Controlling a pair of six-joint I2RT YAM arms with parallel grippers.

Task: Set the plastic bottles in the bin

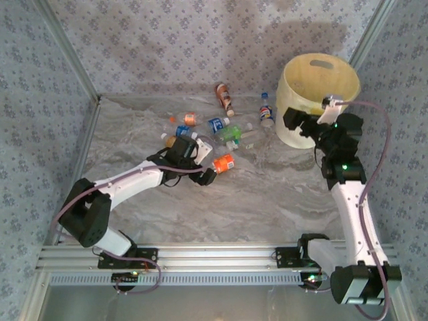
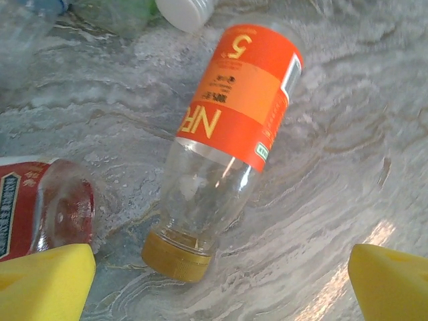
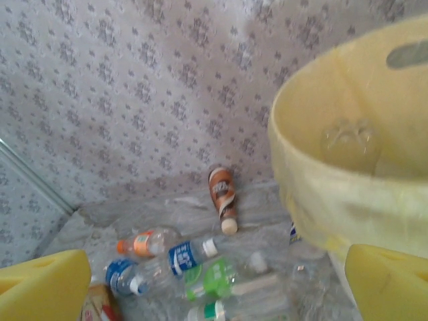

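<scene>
**Left gripper (image 2: 221, 284) open over an orange-label bottle (image 2: 234, 114), right gripper (image 3: 217, 284) open beside the bin (image 1: 291, 93)**

The left gripper hangs low over the marbled table (image 1: 267, 194) with its 2 yellow fingers (image 2: 43, 284) spread wide. The orange-label bottle lies on its side between them and touches neither. The right gripper is held up just beside the bin, on the side facing the bottles. Its jaws are also wide apart with nothing between them.

The bin is a large pale yellow round bucket standing upright at the far right of the table, with a slot handle hole (image 1: 321, 65) near its rim. Inside it, the right wrist view shows a faint clear rounded shape (image 3: 348, 142) against the inner wall, like the base of a clear bottle. What else lies in the bin cannot be told.

The plastic bottles outside the bin all lie on the table. The orange-label bottle is nearest; it has a clear body, yellow lettering and a gold cap that points toward the left wrist camera. A red-label bottle (image 2: 27, 207) lies just beside it, close to the left finger. Beyond these is a loose cluster with a green-label bottle (image 1: 231, 134), a blue-label bottle (image 1: 217, 125) and a small orange-capped bottle (image 1: 189, 119). Farther right, a blue-capped bottle (image 1: 267, 112) lies just beside the bin's wall. The brown-label bottle (image 1: 224, 99) is farthest, near the patterned back wall.
</scene>
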